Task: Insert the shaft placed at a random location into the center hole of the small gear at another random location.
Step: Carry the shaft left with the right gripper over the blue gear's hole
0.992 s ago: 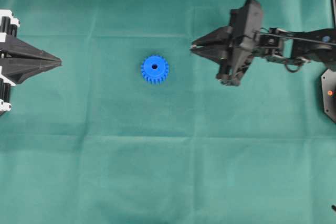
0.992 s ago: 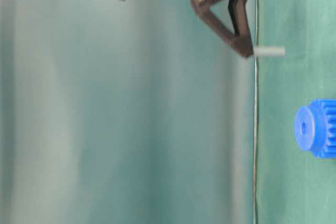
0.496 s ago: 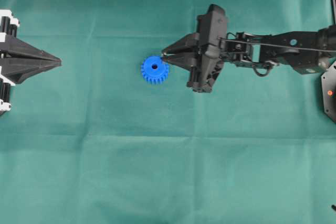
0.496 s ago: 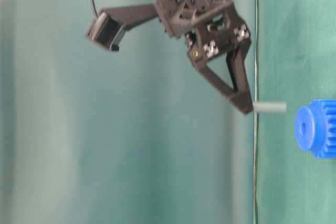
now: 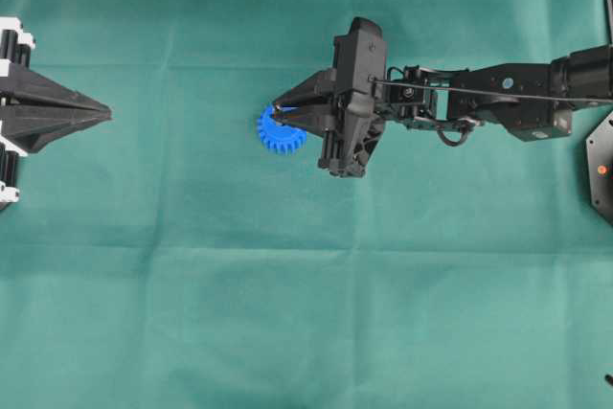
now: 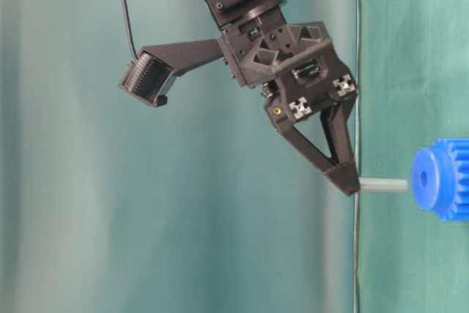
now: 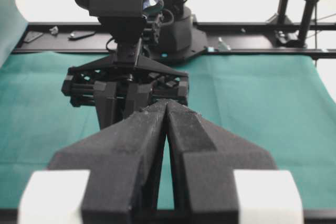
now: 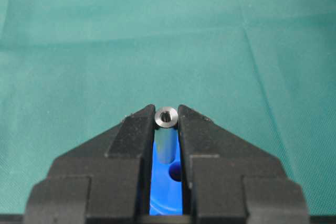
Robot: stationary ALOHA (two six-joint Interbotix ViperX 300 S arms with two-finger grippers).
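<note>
Already pinched between the black right gripper [image 8: 166,124] fingertips, thin silver-grey metal shaft [image 8: 166,139] hanging over bright blue toothed plastic gear [image 6: 442,179], hole [image 8: 176,172] at five o'clock, insertion pending.

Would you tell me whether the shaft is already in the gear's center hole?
Not yet. The shaft, gripped by the right gripper, hangs short of the small gear; the center hole shows unfilled.

Matte black plastic right gripper [image 6: 350,181], triangular fingers, silver screws, thin black cable; left gripper [image 5: 103,116] black with white blocks.
</note>
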